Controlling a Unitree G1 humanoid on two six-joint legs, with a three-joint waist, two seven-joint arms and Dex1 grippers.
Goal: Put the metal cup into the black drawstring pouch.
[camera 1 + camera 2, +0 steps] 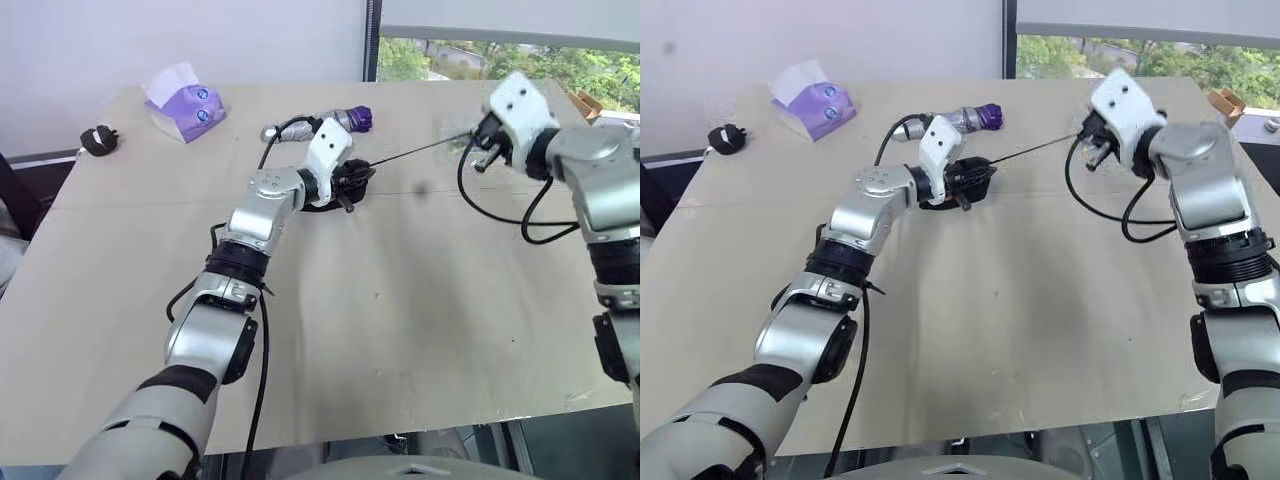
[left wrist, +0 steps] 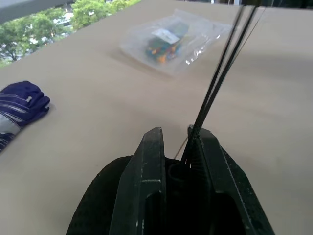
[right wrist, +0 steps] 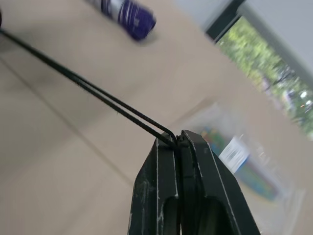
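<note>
The black drawstring pouch (image 1: 345,188) lies bunched on the table near the middle, toward the far side. My left gripper (image 2: 176,134) is shut on its gathered mouth, and the dark fabric (image 2: 95,205) bulges beneath the fingers. A thin black cord (image 1: 415,151) runs taut from the pouch mouth to my right gripper (image 3: 177,138), which is shut on the cord's end and held above the table to the right. The metal cup is hidden.
A silver-and-purple folded umbrella (image 1: 340,121) lies just behind the pouch. A purple tissue pack (image 1: 185,108) and a black plug adapter (image 1: 98,140) sit at the far left. A clear plastic bag (image 2: 171,39) of small coloured items lies beneath the right gripper.
</note>
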